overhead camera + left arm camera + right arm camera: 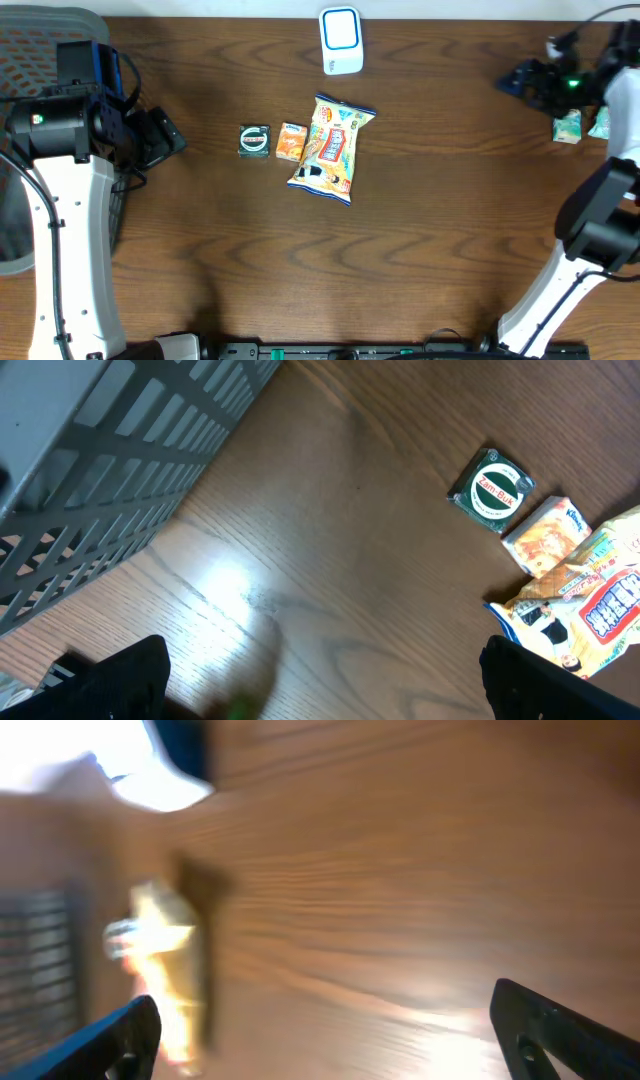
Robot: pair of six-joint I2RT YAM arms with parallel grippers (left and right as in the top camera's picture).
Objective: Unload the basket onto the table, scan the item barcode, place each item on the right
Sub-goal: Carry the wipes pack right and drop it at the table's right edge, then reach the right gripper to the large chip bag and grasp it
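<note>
One snack bag point(332, 150), one orange packet point(291, 142), one green tin point(254, 140), one scanner point(341, 40); left tool point(330, 685), right tool point(330, 1040) released

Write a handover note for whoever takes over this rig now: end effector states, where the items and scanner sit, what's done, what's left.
Left end effector: open, empty, beside the grey basket.
Right end effector: open, empty, near two small packs at the right edge of the table.
Scanner: top centre.
Mid-table row: green tin, orange pack, snack bag, none gripped.
Done: perhaps the right-edge packs; unconfirmed.
Left: carry a mid-table item's barcode to the scanner.
</note>
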